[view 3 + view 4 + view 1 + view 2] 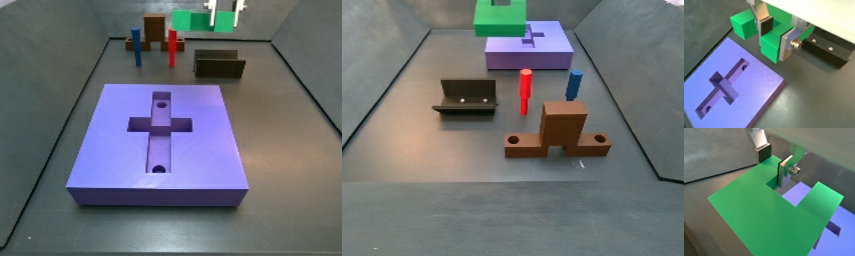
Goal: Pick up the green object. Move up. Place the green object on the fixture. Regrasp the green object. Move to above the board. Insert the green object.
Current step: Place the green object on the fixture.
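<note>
Between claw [776,36] pads, green object [769,47], partly cropped.

A matte dark grey floor [287,150] lies inside a bin of smooth grey walls [40,70] that slope outward in both side views, with thin dark seams where floor and walls meet. The light is soft and even, with faint shadows. The gripper [225,14] hangs above the floor's far end.

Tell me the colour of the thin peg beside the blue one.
Red: the peg shows best in a side view, beside the blue peg. The pincer is far behind.
</note>
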Robot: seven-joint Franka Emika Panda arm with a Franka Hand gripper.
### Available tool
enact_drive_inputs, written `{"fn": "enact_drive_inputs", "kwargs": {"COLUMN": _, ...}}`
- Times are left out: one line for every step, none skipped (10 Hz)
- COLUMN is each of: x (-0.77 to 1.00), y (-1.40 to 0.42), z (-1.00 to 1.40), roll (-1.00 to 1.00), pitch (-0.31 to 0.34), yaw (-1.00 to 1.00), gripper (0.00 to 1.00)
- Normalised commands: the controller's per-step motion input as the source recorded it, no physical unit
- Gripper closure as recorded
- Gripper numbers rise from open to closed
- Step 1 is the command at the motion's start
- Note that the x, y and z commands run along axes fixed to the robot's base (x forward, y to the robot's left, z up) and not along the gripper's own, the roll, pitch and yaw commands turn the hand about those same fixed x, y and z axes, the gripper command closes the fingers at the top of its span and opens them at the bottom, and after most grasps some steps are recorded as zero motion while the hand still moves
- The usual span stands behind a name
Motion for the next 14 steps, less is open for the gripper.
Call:
{"fn": "enact_drive_inputs", "kwargs": {"x": 0.80, "y": 0.21, "z": 0.00, "roll": -0.71, "pitch": 0.329, "yaw": 0.00, "gripper": 1.00}}
{"fn": "enact_drive_inputs", "kwargs": {"x": 0.77, "y": 0.17, "z": -0.04, "roll": -0.79, "pitch": 0.311, "yaw": 0.00, "gripper": 1.00}}
{"fn": "enact_drive_inputs", "kwargs": {"x": 0.77, "y": 0.17, "z": -0.04, "roll": -0.79, "pitch": 0.303, "yaw": 0.00, "gripper": 1.00}}
{"fn": "enact_drive_inputs", "kwargs": {"x": 0.80, "y": 0.19, "z": 0.00, "roll": -0.73, "pitch": 0.291, "yaw": 0.00, "gripper": 1.00}}
{"fn": "enact_drive_inputs", "kwargs": {"x": 0.79, "y": 0.28, "z": 0.00, "roll": -0.57, "pitch": 0.369, "yaw": 0.00, "gripper": 1.00}}
{"fn": "enact_drive_inputs", "kwargs": {"x": 0.00, "y": 0.00, "z": -0.10, "roll": 0.00, "pitch": 0.000, "yaw": 0.14, "gripper": 1.00}}
{"fn": "enact_drive_inputs", "kwargs": {"x": 0.00, "y": -0.16, "z": -0.05, "roll": 0.06, "pitch": -0.040, "yaw": 0.03, "gripper": 1.00}}
{"fn": "enact_drive_inputs", "kwargs": {"x": 0.67, "y": 0.12, "z": -0.06, "roll": -0.31, "pitch": -0.354, "yaw": 0.10, "gripper": 1.00}}
{"fn": "enact_drive_inputs", "kwargs": {"x": 0.75, "y": 0.22, "z": -0.08, "roll": -0.61, "pitch": -0.717, "yaw": -0.11, "gripper": 1.00}}
{"fn": "enact_drive_inputs", "kwargs": {"x": 0.63, "y": 0.37, "z": 0.00, "roll": -0.76, "pitch": -0.920, "yaw": -0.28, "gripper": 1.00}}
{"fn": "enact_drive_inputs", "kwargs": {"x": 0.81, "y": 0.54, "z": -0.05, "roll": -0.46, "pitch": -0.649, "yaw": -0.19, "gripper": 1.00}}
{"fn": "enact_drive_inputs", "kwargs": {"x": 0.67, "y": 0.71, "z": -0.30, "roll": -0.31, "pitch": -0.209, "yaw": -0.07, "gripper": 1.00}}
{"fn": "enact_drive_inputs", "kwargs": {"x": 0.63, "y": 0.70, "z": -0.23, "roll": 0.00, "pitch": 0.011, "yaw": -0.17, "gripper": 1.00}}
{"fn": "enact_drive_inputs", "kwargs": {"x": 0.57, "y": 0.64, "z": -0.17, "roll": 0.17, "pitch": 0.229, "yaw": -0.12, "gripper": 1.00}}
